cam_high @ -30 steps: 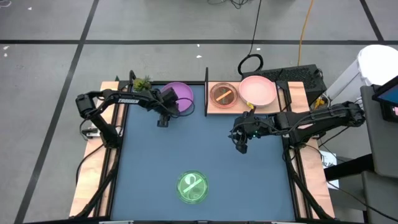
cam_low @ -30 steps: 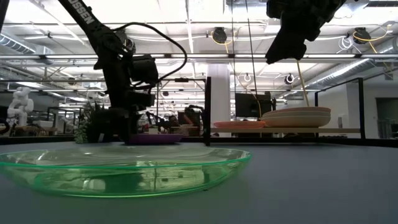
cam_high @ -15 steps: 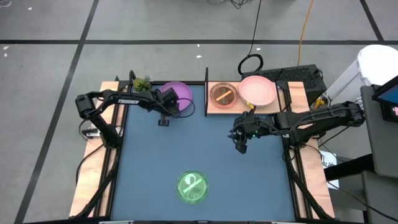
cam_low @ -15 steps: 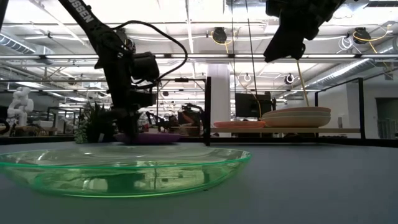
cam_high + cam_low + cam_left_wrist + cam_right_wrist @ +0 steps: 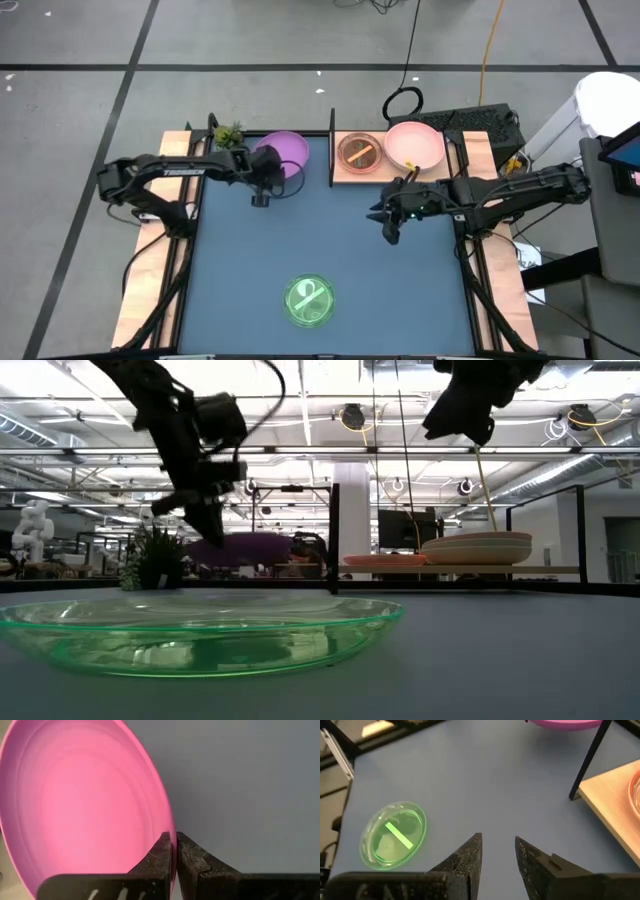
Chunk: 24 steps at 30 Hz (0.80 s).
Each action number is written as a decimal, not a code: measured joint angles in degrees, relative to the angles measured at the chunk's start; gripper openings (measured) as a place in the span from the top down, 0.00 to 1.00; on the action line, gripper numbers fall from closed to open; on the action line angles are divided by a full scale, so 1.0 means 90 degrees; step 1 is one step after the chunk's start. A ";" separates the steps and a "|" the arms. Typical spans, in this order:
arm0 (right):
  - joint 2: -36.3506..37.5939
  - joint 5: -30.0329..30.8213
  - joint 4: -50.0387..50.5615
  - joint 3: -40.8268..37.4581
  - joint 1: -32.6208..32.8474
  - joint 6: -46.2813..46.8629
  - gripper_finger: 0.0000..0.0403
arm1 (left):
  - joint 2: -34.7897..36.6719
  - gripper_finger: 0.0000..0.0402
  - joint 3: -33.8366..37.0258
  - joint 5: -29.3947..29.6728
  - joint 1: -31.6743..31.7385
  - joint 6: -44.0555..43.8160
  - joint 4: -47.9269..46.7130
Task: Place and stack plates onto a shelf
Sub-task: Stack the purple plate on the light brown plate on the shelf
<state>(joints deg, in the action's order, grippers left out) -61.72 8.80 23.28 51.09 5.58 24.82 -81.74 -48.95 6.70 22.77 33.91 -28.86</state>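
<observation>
Blue desk (image 5: 330, 240), seen from above. The purple plate (image 5: 283, 152), lying flat near the far left edge a second earlier, is now raised clear of the desk, its rim pinched in the closed left claw (image 5: 173, 851). The right claw (image 5: 391, 232), fingers parted and empty, is raised slightly. The green plate (image 5: 309, 302) is unmoved at the near edge.
</observation>
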 joint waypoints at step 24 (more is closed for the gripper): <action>0.0270 -0.0347 -0.0880 0.0447 0.0312 -0.0004 0.75 | 0.1987 0.97 -0.0214 0.0478 -0.3067 -0.1023 -0.1324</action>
<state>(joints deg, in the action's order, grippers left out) -59.29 5.67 15.36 55.11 8.39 24.78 -63.86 -50.87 11.00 -4.83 24.70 -40.77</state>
